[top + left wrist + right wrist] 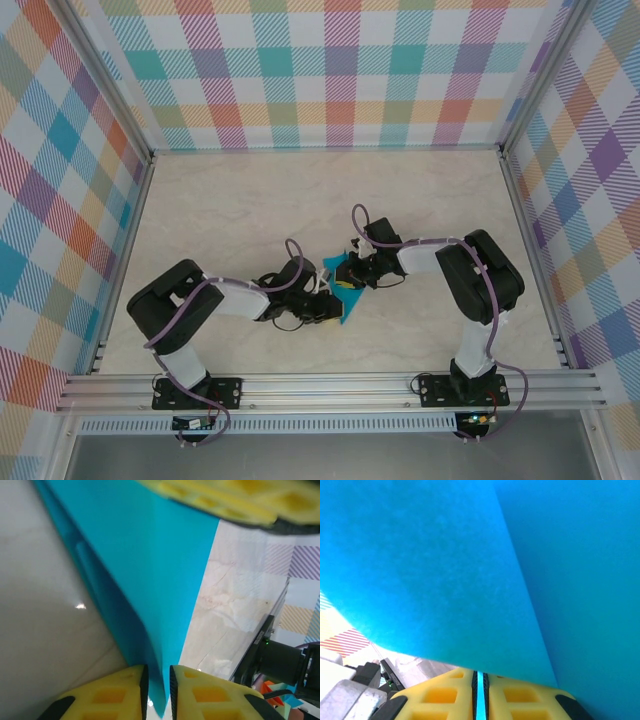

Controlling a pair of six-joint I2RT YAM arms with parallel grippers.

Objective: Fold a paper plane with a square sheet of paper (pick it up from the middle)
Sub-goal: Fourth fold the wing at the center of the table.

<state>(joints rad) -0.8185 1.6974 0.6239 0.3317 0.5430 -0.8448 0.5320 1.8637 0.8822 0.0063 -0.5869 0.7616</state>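
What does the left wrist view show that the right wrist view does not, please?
Left wrist view: a broad stretch of table beside the paper, whose narrow end runs down into the gap between the fingers of the left gripper.
Right wrist view: the right gripper pinching a thin edge of the paper, which spreads over nearly the whole picture.
Both: the creased teal paper reaching down between yellow fingers, and a bit of plaid wall.
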